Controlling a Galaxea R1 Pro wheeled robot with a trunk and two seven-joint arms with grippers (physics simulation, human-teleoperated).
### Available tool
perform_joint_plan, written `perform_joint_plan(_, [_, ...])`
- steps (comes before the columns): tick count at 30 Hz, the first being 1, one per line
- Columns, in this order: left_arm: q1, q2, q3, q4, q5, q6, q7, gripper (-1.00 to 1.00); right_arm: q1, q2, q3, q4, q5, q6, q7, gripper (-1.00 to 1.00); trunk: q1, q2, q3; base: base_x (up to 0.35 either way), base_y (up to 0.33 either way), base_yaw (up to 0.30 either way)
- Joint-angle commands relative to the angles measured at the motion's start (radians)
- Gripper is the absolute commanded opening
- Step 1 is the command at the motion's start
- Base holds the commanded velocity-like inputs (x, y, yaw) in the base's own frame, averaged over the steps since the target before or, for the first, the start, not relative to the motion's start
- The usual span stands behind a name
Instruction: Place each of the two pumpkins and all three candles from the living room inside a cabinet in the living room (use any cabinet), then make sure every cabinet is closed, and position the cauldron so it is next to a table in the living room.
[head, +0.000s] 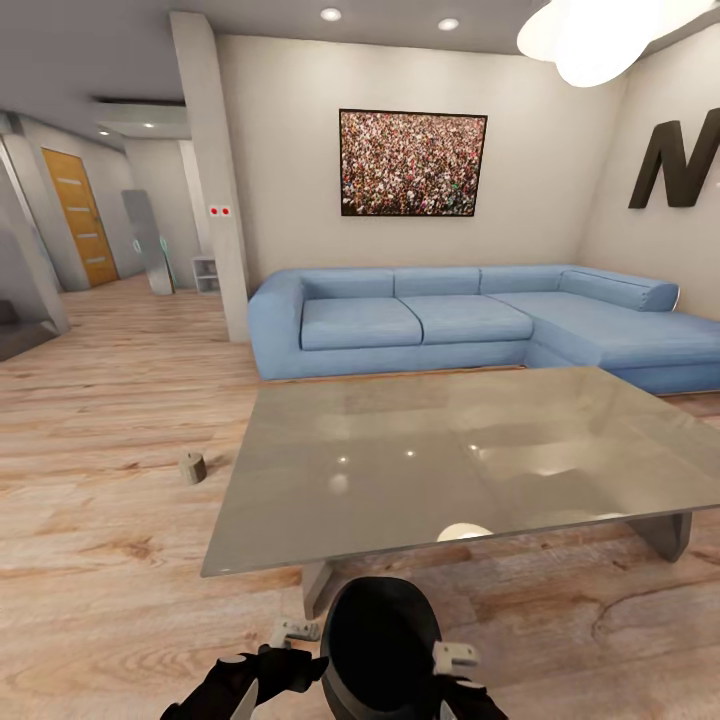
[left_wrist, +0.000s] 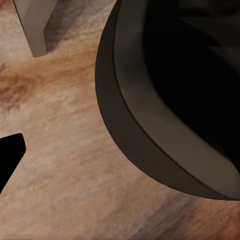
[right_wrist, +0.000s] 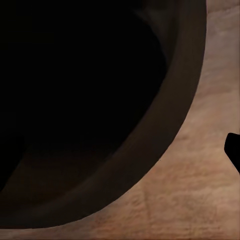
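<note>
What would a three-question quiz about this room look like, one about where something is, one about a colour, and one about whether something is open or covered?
1. Where is the candle?
A. on the coffee table
B. on the wood floor left of the table
C. on the sofa

2. What colour is the corner sofa?
A. blue
B. red
C. green

3. How is the top of the cauldron?
A. covered by a lid
B. stuffed with pumpkins
C. open and dark inside

Answers:
1. B, the small beige stub stands on the floor planks beside the coffee table, apart from it.
2. A, its cushions and arms are all light blue.
3. C, the right wrist view looks past the rim into a black hollow with no lid.
</note>
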Motion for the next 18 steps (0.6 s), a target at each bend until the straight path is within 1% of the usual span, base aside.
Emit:
perform_joint_plan(1, [0.000,0.000,-0.001,-0.002,0.000,0.006,-0.002,1.00,0.001,0.000,0.002,-0.008,-0.008,0.005,-0.002,1.00,0.000,0.000,-0.001,0.000,0.000,0.000])
perform_joint_plan(4, [0.000,0.000,-0.001,-0.002,0.001,0.006,-0.002,1.00,0.005,0.000,0.002,-0.041,-0.008,0.005,0.001,1.00,0.000,0.000,-0.001,0.000,0.000,0.000])
perform_joint_plan(7, [0.000,0.001,-0.001,-0.002,0.001,0.006,-0.002,1.00,0.009,0.000,-0.003,-0.107,-0.009,0.011,0.002,1.00,0.000,0.000,-0.001,-0.013,0.000,0.000])
perform_joint_plan(9, [0.000,0.001,-0.001,-0.002,0.000,0.006,-0.002,1.00,0.010,0.000,-0.005,-0.127,-0.009,0.013,0.003,1.00,0.000,0.000,-0.001,-0.082,0.000,0.000])
perform_joint_plan(18, [0.000,0.001,-0.001,-0.002,0.000,0.006,-0.002,1.00,0.012,0.000,-0.007,-0.148,-0.010,0.017,0.003,1.00,0.000,0.000,-0.001,-0.090,0.000,0.000])
